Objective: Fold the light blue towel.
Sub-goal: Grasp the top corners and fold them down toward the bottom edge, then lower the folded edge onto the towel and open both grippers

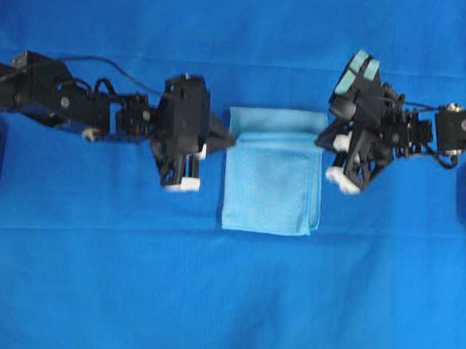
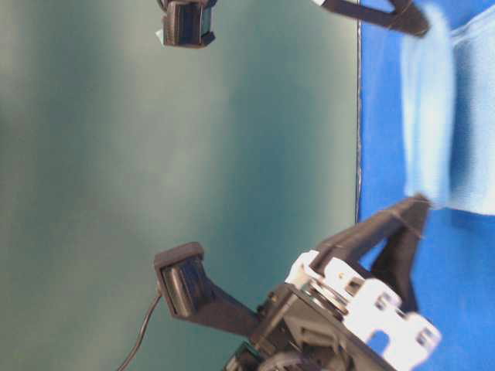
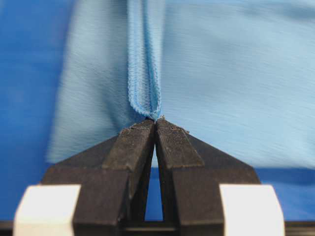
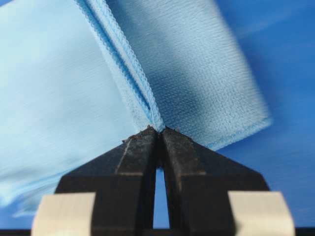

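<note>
I have the left end effector (image 3: pixel 155 120) and the right end effector (image 4: pixel 158 129) each clamped on a hemmed corner of the light blue towel (image 1: pixel 272 181), which lies between them on the blue-covered desk (image 1: pixel 225 301), already doubled; I judge another fold remains.

Towel (image 3: pixel 236 83): matt, finely nubby cloth with stitched hem. Bench (image 1: pixel 225 301) cover: smooth matt cloth. Hand fingers (image 4: pixel 138 162): rough black plastic.
</note>
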